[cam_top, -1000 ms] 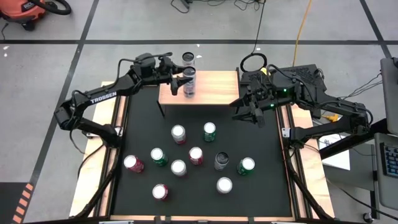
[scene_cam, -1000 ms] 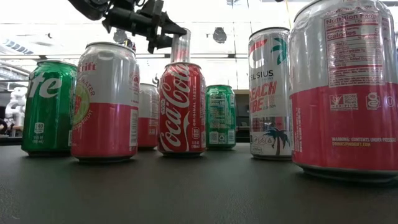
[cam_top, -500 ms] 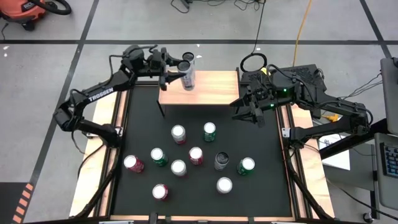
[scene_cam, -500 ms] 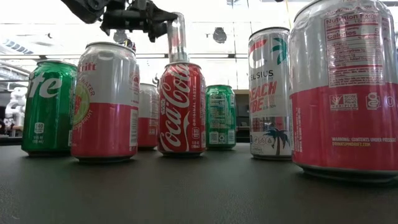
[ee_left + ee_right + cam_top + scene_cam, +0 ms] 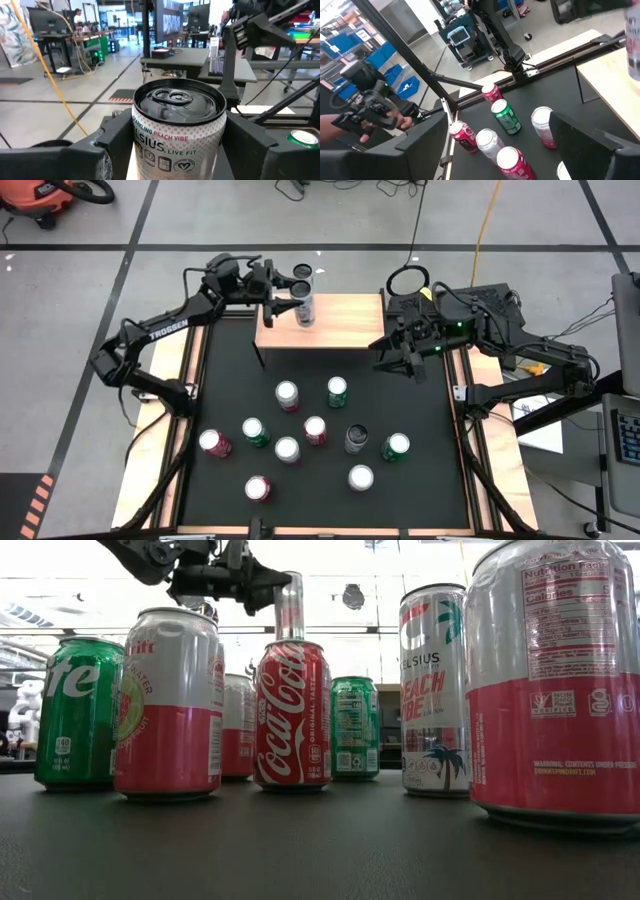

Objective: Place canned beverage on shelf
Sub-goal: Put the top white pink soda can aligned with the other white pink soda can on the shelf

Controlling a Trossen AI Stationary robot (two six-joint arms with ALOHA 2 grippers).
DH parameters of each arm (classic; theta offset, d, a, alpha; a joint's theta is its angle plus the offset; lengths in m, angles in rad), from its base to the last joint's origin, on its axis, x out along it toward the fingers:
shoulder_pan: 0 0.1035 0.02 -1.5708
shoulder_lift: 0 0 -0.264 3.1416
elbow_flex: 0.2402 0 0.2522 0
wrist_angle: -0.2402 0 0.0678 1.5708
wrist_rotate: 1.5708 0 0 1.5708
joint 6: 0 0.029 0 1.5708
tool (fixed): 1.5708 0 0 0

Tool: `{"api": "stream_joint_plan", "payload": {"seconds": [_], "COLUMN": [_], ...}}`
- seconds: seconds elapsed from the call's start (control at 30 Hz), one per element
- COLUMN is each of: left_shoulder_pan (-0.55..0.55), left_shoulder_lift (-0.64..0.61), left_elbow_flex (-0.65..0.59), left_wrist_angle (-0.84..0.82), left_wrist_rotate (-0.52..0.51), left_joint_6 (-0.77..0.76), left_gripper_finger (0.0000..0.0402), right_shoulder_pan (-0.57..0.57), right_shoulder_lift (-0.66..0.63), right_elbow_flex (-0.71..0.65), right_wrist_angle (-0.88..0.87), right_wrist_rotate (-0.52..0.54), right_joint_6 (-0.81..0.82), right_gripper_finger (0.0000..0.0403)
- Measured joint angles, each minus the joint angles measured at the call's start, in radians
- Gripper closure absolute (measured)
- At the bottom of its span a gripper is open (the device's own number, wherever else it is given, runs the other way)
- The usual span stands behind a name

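A tall slim white Celsius can (image 5: 304,305) is upright over the far left part of the shelf (image 5: 345,320), a small light-wood board on black legs at the table's far edge. My left gripper (image 5: 288,286) is shut on it. In the low view the can (image 5: 289,605) shows above a Coca-Cola can that hides its base, so I cannot tell whether it rests on the shelf. My right gripper (image 5: 402,366) hovers open to the right of the shelf, with nothing between its fingers. My left gripper pinches the can's upper side wall (image 5: 141,145) between its two fingers (image 5: 112,142), one on each side, just below the rim. The fingers come in level from the table's left side, across the can. The can is upright in the hold, top up.
Several cans stand on the black mat (image 5: 230,380) in the table's middle and near part, among them a green one (image 5: 337,391) and a red one (image 5: 214,442). The shelf's right half is bare wood. Wooden strips (image 5: 160,430) run along the table's sides.
My left gripper has shifted a little toward the table's far left corner with the can and rolled. The can leaned a second ago and now is upright. My right arm has kept still.
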Motion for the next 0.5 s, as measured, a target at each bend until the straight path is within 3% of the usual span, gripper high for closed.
{"api": "stream_joint_plan", "payload": {"seconds": [0.5], "left_shoulder_pan": [-0.006], "left_shoulder_lift": [0.054], "left_elbow_flex": [-0.001], "left_wrist_angle": [-0.035], "left_wrist_rotate": [-0.001], "left_joint_6": [0.035], "left_gripper_finger": [0.0155], "right_shoulder_pan": [0.0], "right_shoulder_lift": [0.009], "right_elbow_flex": [0.0], "right_wrist_angle": [0.011], "right_wrist_rotate": [0.004], "right_joint_6": [-0.002], "right_gripper_finger": [0.0076]}}
